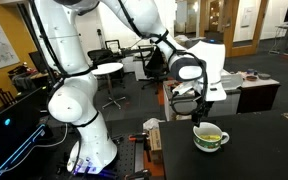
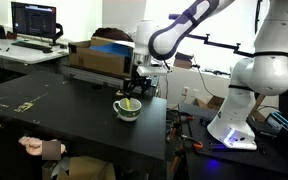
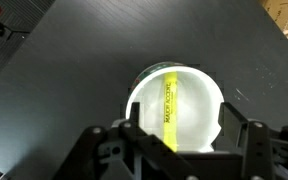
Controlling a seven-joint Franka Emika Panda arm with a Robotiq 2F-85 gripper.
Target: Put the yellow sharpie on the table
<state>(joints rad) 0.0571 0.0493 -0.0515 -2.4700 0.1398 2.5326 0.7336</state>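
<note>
Spread wide and holding nothing, the claw hangs in an exterior view from the glossy white, rounded arm, just above and at about 10 o'clock from a squat round mug. The mug is white with a green band and stands on the flat, dark matte surface. A sliver of the yellow sharpie shows inside the mug's mouth.

In an exterior view from across the room, the claw sits at roughly 1 o'clock of the mug, close over its rim. The sharpie is a small yellow stick within. The surface stretches broad and grey-black. Behind it, at 11 o'clock from the mug, is a boxy brown cardboard box.

In the wrist view the claw enters from 6 o'clock. Its black, angular fingers stand well apart, one on either side of the mug, at 8 and 4 o'clock of it, and it is unclear whether they touch it. The mug's inside is smooth, bright white and circular. The yellow sharpie lies in it as a thin straight stick running from 12 to 6 o'clock, with dark print along its barrel. The surface shows a fine, even grain.
</note>
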